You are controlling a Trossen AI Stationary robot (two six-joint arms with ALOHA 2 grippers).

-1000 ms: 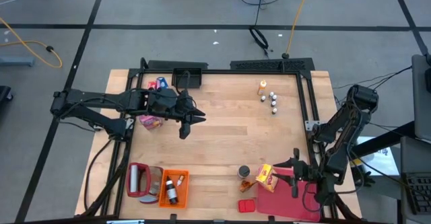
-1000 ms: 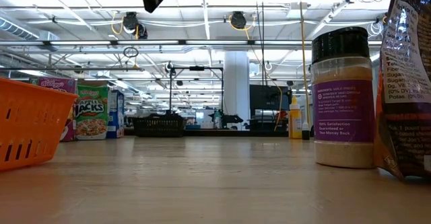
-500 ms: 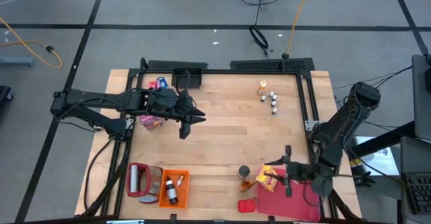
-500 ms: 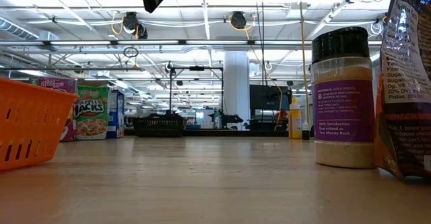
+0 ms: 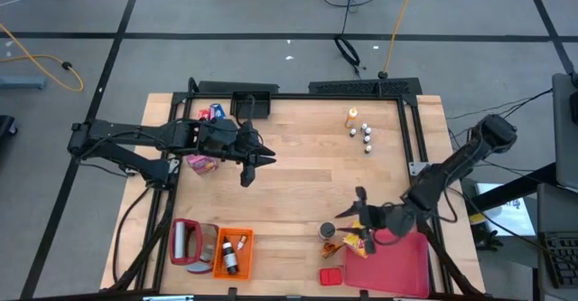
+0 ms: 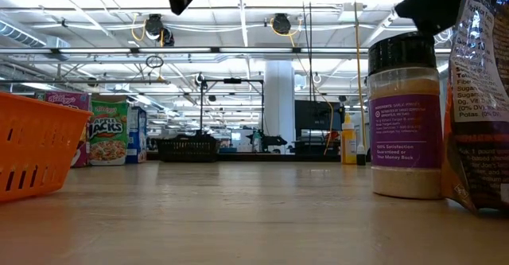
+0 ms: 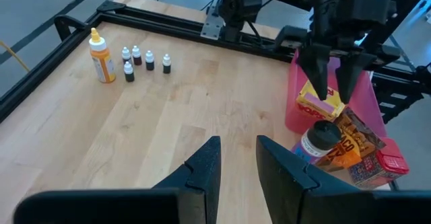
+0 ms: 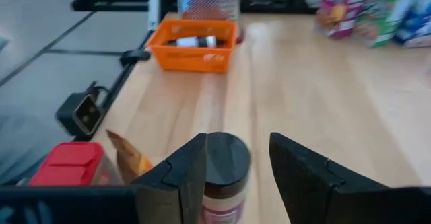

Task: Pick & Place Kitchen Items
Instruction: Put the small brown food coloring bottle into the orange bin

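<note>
The right pincer [image 5: 355,212] hangs open over the near right part of the tabletop [image 5: 307,179], its fingers [image 8: 178,170] parted and grasping nothing. Straight ahead of it, seen between the two fingers in the right wrist view, stands the dark-capped jar [image 8: 224,170], just below and beyond the tips; whether they touch it cannot be told. Just beside the jar, on the pincer's near side, lie a brown snack bag [image 7: 347,140] and a red box [image 8: 67,162]. A yellow box [image 7: 315,103] sits under the pincer, against the edge of the pink tray [image 5: 397,265]. Farther ahead are the orange crate [image 8: 195,46] with a bottle in it and the cereal boxes [image 8: 367,5] beyond.

The left pincer [image 5: 250,164] waits in the air, well apart, its fingers [image 7: 202,167] slightly parted and empty. Far ahead of it stand the orange bottle [image 7: 101,56] and small white-capped bottles [image 7: 145,59].
</note>
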